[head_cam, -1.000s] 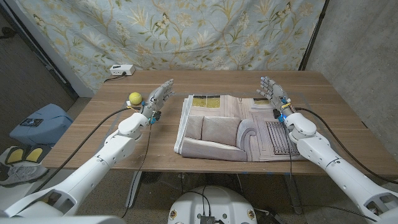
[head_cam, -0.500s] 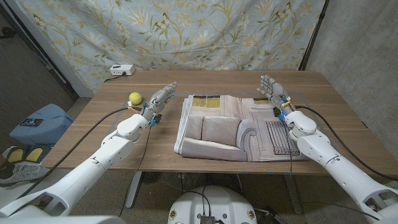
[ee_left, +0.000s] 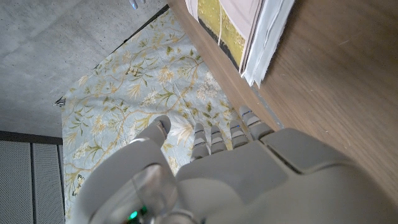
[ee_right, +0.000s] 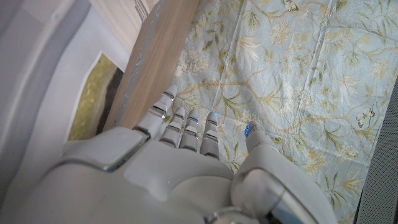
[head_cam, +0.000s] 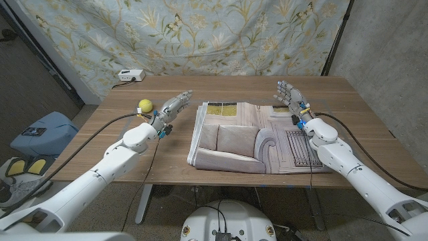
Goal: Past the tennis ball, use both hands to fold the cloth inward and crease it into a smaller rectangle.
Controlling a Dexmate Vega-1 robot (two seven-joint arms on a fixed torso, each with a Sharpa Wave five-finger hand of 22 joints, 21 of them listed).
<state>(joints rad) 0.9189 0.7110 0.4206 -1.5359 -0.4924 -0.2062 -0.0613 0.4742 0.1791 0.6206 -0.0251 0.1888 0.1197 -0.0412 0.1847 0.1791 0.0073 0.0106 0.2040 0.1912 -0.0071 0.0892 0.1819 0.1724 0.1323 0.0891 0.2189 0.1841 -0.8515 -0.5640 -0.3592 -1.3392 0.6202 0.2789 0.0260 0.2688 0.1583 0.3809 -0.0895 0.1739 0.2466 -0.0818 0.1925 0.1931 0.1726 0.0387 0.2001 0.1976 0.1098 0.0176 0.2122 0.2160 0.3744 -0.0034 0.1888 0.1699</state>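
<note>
Both robot hands, left (head_cam: 174, 107) and right (head_cam: 290, 98), hover empty with fingers spread beside the cloth (head_cam: 251, 137), which lies partly folded mid-worktop, past the ball (head_cam: 144, 105); creasing remains.

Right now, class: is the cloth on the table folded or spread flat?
Folded: the cloth shows stacked layered edges along its left side, seen also in the left wrist view.
</note>
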